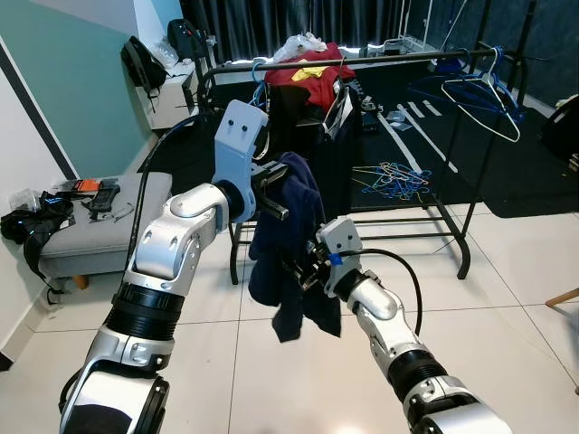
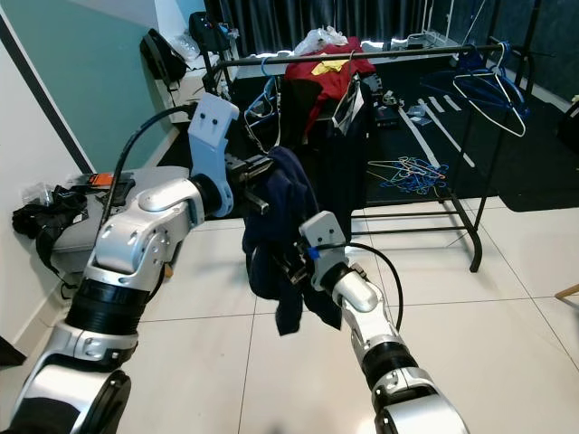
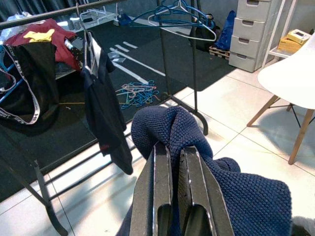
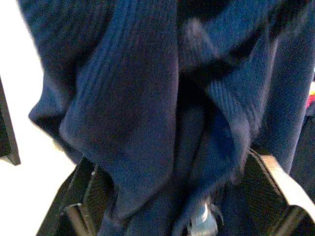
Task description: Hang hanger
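Before the garment rack [image 1: 452, 56]:
Left pincer [image 3: 173, 162]: fingers pressed nearly together, pinching the top of a navy knitted sweater [image 1: 288, 237], which drapes down from it.
Right pincer [image 4: 167, 196]: below the left one, fingers spread wide with the sweater's lower folds between them.
Hanger: blue hangers [image 1: 484, 90] hang on the rack's rail, well beyond both pincers.
Floor: white tiles [image 1: 507, 289].

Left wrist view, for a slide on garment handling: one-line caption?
Left gripper fingers pinch a navy knit sweater before the clothes rack.
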`<state>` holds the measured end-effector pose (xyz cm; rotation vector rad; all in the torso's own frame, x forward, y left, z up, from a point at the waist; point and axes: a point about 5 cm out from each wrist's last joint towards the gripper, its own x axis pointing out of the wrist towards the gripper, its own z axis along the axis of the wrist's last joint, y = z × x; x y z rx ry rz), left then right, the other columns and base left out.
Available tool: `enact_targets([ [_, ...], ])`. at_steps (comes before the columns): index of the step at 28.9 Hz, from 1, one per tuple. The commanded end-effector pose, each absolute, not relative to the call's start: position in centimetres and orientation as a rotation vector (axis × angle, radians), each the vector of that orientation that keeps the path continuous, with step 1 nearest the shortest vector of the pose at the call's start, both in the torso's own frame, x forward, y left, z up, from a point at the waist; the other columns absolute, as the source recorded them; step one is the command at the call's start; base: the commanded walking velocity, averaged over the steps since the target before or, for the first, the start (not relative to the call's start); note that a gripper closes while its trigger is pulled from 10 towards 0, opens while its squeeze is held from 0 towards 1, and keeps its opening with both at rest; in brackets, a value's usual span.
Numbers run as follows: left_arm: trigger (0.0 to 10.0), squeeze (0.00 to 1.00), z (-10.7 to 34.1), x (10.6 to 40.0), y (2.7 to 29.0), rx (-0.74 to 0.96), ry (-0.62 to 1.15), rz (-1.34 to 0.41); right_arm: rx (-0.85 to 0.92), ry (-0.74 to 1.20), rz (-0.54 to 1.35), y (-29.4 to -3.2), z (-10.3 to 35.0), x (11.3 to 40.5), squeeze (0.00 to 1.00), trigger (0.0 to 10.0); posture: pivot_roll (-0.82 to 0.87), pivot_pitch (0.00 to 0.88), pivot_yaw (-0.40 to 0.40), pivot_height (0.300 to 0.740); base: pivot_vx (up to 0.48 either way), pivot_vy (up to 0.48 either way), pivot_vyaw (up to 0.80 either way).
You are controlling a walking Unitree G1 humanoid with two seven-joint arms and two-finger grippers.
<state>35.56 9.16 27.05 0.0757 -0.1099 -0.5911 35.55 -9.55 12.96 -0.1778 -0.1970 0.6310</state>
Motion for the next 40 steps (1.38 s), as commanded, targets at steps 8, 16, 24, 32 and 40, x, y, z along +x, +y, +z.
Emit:
enact_targets([
  [8,10.0,0.0,27.8,35.2,9.6,0.083,-0.126,-0.582,-0.174,-0.197,0.622,-9.4,13.5,36.1,0.0,2.8,0.06,0.0,0.091,0.74,0.0,0.0,0.0],
  [16,10.0,0.0,27.6,35.1,9.7,0.094,-0.115,-0.578,-0.182,-0.188,0.592,-9.8,13.0,36.0,0.0,10.0,0.06,0.0,0.092,0.74,0.0,0.0,0.0],
  [24,10.0,0.0,27.5,35.2,10.3,0.109,-0.104,-0.562,-0.151,-0.198,0.562,-10.5,12.0,35.2,0.0,10.0,0.06,0.0,0.098,0.74,0.0,0.0,0.0],
  [32,10.0,0.0,27.7,35.4,10.5,0.119,-0.103,-0.557,-0.138,-0.233,0.548,-10.9,11.9,34.8,0.0,10.0,0.06,0.0,0.105,0.74,0.0,0.0,0.0],
  [40,10.0,0.0,27.9,35.6,10.5,0.131,-0.11,-0.555,-0.132,-0.247,0.528,-11.2,12.5,35.1,0.0,10.0,0.07,0.0,0.104,0.74,0.0,0.0,0.0],
])
